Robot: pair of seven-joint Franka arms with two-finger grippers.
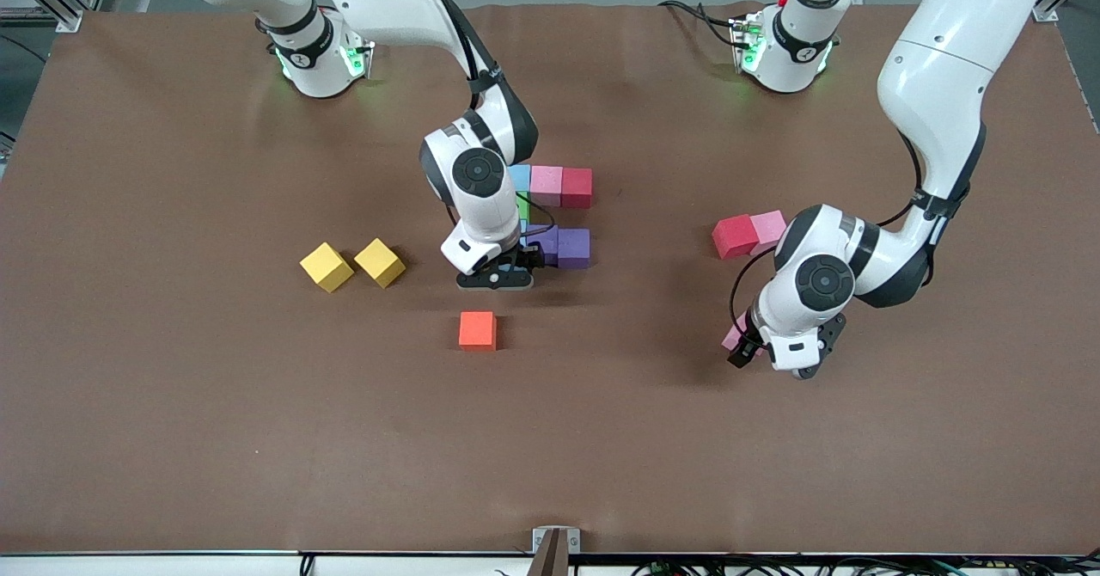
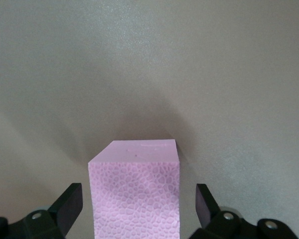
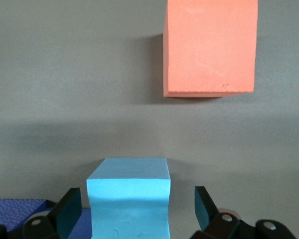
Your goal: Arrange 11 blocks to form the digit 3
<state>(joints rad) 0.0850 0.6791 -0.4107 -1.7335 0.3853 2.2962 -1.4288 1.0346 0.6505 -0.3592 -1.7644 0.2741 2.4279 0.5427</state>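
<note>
The partial digit 3 lies mid-table: a light blue block (image 1: 520,177), pink block (image 1: 546,185) and red block (image 1: 577,186) in a row, a green block (image 1: 522,207) below them, then two purple blocks (image 1: 573,247). My right gripper (image 1: 494,279) (image 3: 134,201) stands open around another light blue block (image 3: 128,199) beside the purple ones, with a gap at each finger. The orange block (image 1: 477,330) (image 3: 209,47) lies alone, nearer the front camera. My left gripper (image 1: 778,354) (image 2: 138,199) is open astride a pink block (image 2: 134,194) (image 1: 733,335), not touching it.
Two yellow cubes (image 1: 326,266) (image 1: 379,262) sit toward the right arm's end of the table. A red block (image 1: 735,236) and a pink block (image 1: 767,228) touch each other beside the left arm's wrist. The brown mat (image 1: 258,438) covers the table.
</note>
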